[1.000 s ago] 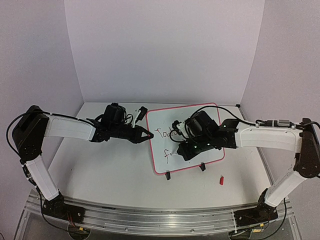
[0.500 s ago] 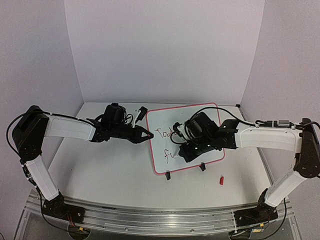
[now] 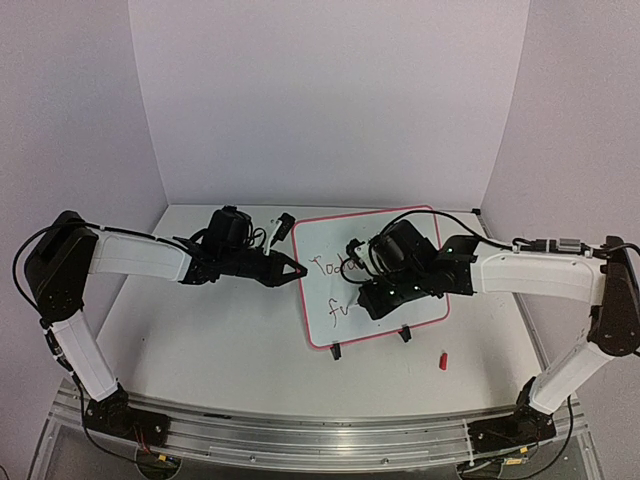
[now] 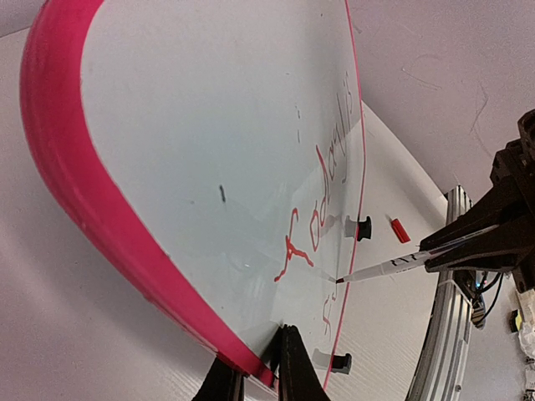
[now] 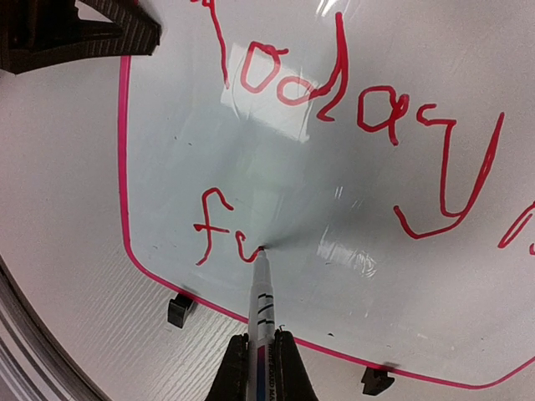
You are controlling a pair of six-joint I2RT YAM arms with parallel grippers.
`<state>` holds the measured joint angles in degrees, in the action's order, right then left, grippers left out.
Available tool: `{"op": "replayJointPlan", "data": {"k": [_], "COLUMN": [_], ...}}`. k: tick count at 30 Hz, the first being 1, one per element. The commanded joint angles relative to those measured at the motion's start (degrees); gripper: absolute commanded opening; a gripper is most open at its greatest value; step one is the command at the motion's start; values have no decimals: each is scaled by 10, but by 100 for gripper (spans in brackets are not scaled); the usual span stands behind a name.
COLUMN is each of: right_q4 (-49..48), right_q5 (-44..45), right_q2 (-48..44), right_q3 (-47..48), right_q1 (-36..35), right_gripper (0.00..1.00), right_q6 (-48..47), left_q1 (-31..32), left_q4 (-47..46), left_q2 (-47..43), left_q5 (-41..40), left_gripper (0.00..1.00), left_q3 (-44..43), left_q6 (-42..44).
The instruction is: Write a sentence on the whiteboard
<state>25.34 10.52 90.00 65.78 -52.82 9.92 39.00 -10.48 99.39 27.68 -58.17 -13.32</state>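
The whiteboard [image 3: 325, 250], glossy white with a red-pink frame, leans on its stand at mid-table. My left gripper [image 3: 297, 268] is shut on its left frame edge [image 4: 251, 361]. My right gripper [image 3: 372, 300] is shut on a marker [image 5: 262, 292], and the marker's tip touches the board. The sentence is in red: "Today" [image 5: 336, 75] on the upper line and "fu" [image 5: 209, 230] on the lower line. The tip rests at the end of the "u". The left wrist view shows the marker [image 4: 393, 266] meeting the board from the right.
A red marker cap [image 3: 442, 359] lies on the table right of the board's front. The stand's black feet [image 3: 337, 352] stick out below the board's lower edge. White walls close in the back and both sides.
The marker tip has moved a little to the right on the lower line, adding the "u" after the "f". The left gripper has stayed clamped on the frame.
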Motion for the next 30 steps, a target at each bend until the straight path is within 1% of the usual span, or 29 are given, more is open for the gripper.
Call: {"op": "replayJointPlan", "data": {"k": [1, 8, 16, 23, 30], "right_q4": [-14, -15, -14, -6, -5], "right_q5": [39, 26, 6, -1, 5], "right_q2": [-12, -10, -11, -19, -24], "right_q3": [18, 17, -10, -30, -27], "right_q1": [2, 2, 2, 2, 2], "right_gripper": [0, 0, 0, 0, 0], "right_q6": [-9, -4, 16, 29, 28], "left_q1": [-15, -15, -15, -15, -15], "left_q4": [90, 91, 94, 96, 94], "left_q2": [37, 38, 38, 35, 35], "left_q5": [-198, -197, -198, -201, -201], "left_gripper": [0, 0, 0, 0, 0], "left_q3": [13, 11, 11, 11, 11], "left_q6": [91, 92, 92, 93, 93]}}
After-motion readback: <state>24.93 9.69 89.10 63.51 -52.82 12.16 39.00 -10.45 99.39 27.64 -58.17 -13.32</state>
